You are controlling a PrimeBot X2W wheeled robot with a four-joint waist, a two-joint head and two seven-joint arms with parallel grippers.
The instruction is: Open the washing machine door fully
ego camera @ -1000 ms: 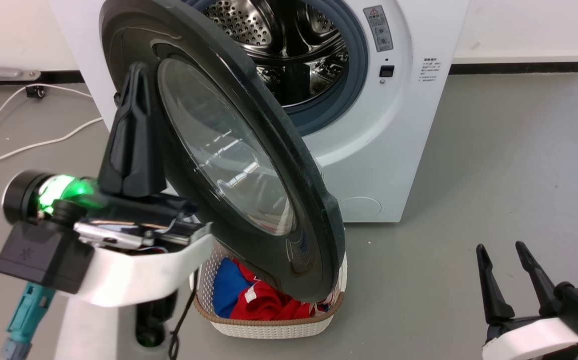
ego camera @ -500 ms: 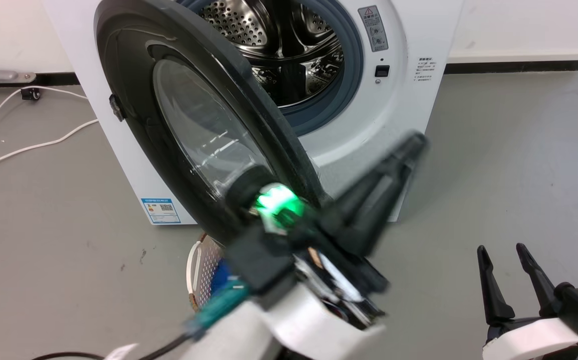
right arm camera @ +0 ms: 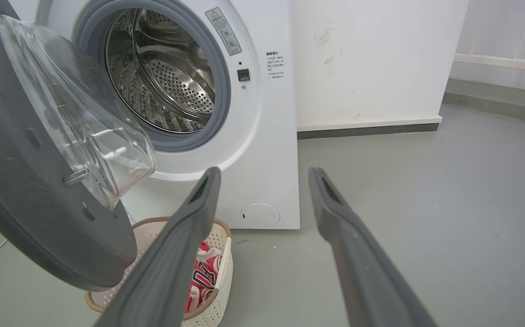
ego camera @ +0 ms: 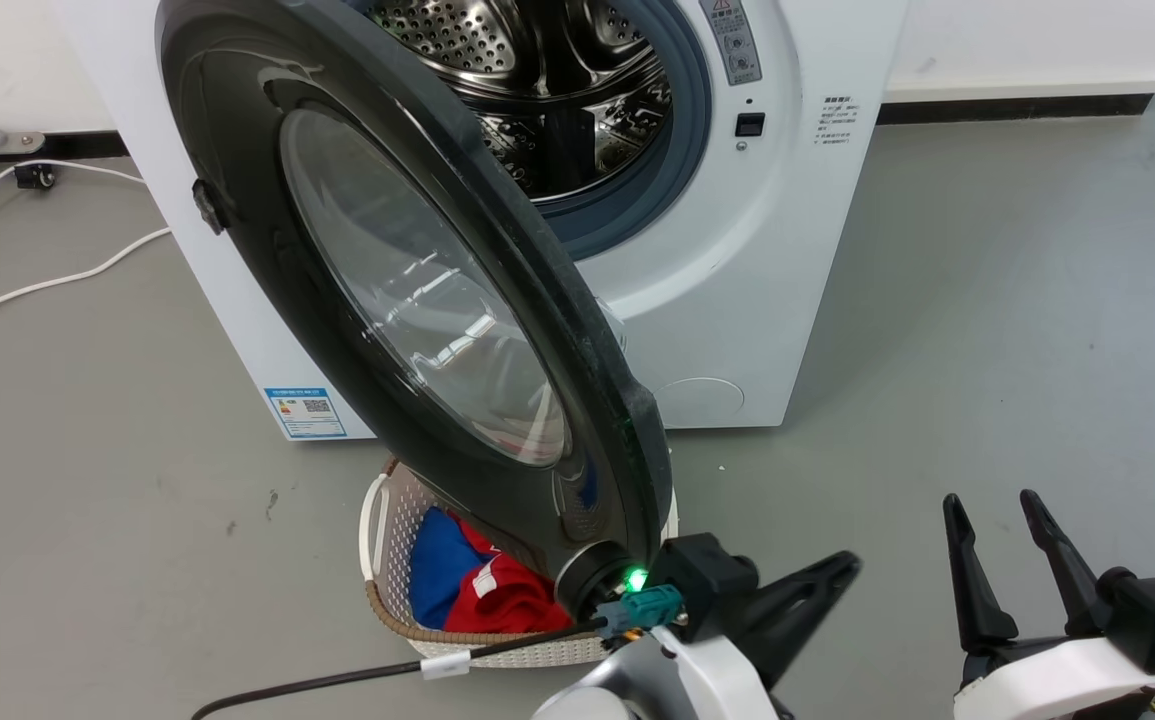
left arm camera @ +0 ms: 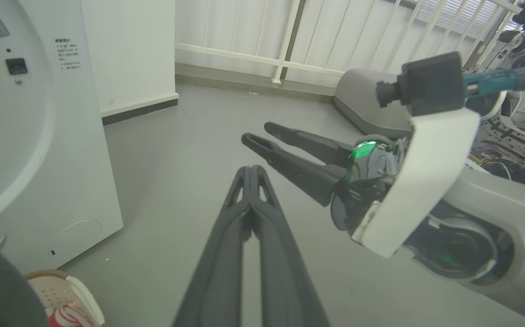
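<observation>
Left gripper, two long dark fingers pressed together with nothing between them, lies at the bottom centre of the head view and points toward the right of the frame, away from the large round glossy black washing machine door. In the left wrist view those closed fingers rise from the bottom edge over bare grey floor, clear of the door. The right gripper sits in the lower right corner of the head view, its fingers spread apart and empty. In the right wrist view they frame the lower front of the big white front-loading washing machine.

The door stands swung out from the machine, attached at its left side in the head view, its clear bulging glass window facing the perforated steel drum. The door fills the centre and left of that view, and its lower edge overlaps the white woven plastic laundry basket on the floor in front of the machine. Red and blue clothes lie in the basket. A blue sticker and a round flap show low on the machine's front. A white cable trails across the floor at the left edge.
</observation>
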